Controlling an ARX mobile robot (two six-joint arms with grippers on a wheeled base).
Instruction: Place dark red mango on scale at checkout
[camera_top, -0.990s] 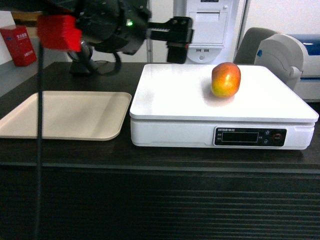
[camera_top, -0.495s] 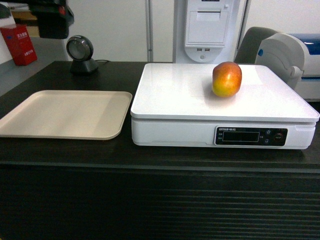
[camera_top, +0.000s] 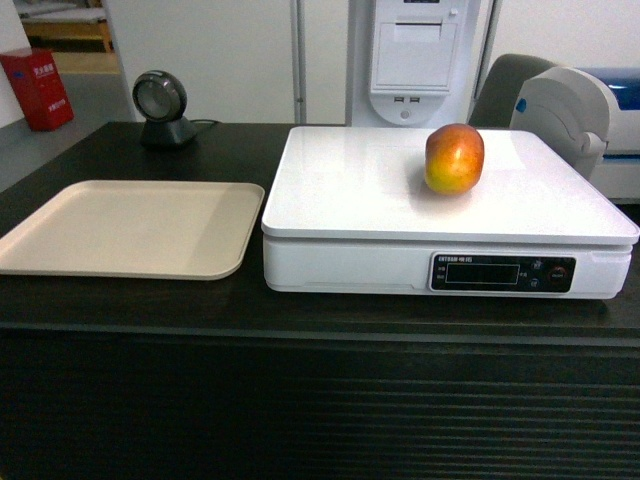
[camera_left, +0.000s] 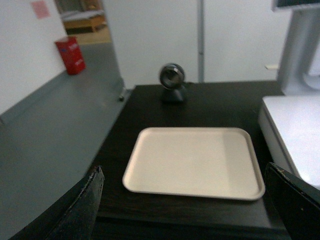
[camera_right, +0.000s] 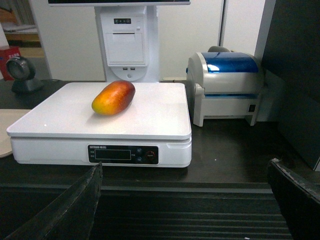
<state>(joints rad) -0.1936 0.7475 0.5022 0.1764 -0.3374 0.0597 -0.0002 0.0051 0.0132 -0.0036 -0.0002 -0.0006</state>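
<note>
The dark red mango lies on the white platform of the scale, right of its middle; it also shows in the right wrist view, mango on scale. The scale stands on the dark checkout counter with its ribbed front. My left gripper is open, back off the counter's near edge in front of the beige tray, nothing between its fingers. My right gripper is open and empty too, held before the ribbed front, well short of the scale. Neither gripper appears in the head view.
A beige tray lies left of the scale. A round black scanner stands at the back left. A white and blue label printer sits right of the scale, a white receipt terminal behind it. A red box stands far left.
The left arm, which hung over the back left of the counter a second ago, has withdrawn up and left out of the head view. The mango has stayed on the scale.
</note>
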